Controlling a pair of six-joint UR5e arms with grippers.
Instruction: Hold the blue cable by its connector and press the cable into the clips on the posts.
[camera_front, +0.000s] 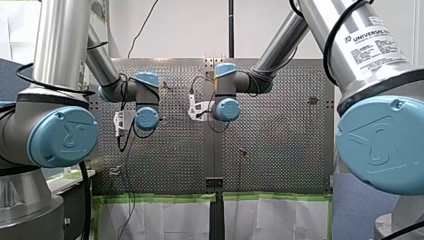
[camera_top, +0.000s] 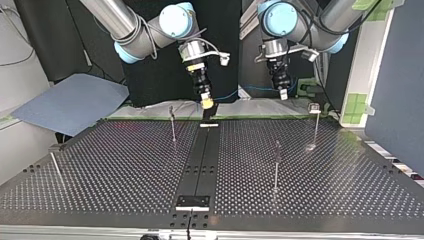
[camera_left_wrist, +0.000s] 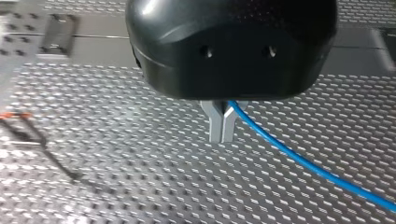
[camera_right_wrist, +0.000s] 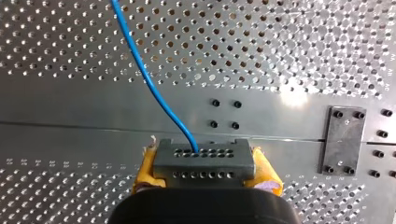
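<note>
1. Right gripper (camera_right_wrist: 205, 173) is clamped on the connector (camera_right_wrist: 201, 157). The yellow pads (camera_right_wrist: 148, 169) press on both short ends of the grey block, whose long axis spans the gap between the fingers.
2. Blue cable (camera_right_wrist: 150, 80) exits the connector's perforated face and runs ahead of the gripper, bending off to one side over the perforated table (camera_right_wrist: 299, 42).
3. Left gripper (camera_left_wrist: 222, 127) has its metal fingers pinched together with no gap at the tips. The cable comes out at their root, so I read it as gripped there.
4. From the left fingers the cable runs away in a near-straight diagonal line, low over the plate.
5. In the top view the cable shows only as thin blue stretches behind the table's far edge, between the two grippers. It runs roughly along that edge, and none of it sits in a clip.
6. Posts (camera_top: 276, 167) stand upright on the plate, well apart from both grippers. The nearest one is just beside the right gripper, toward the view's left.
7. Arm pose, top view: my right arm comes in at the view's left, wrist bent, gripper pointing down with a slight tilt, tip just above the centre strip at the far edge.
8. My left arm comes in at the view's right — gripper hangs near vertical, beyond the far edge.
</note>
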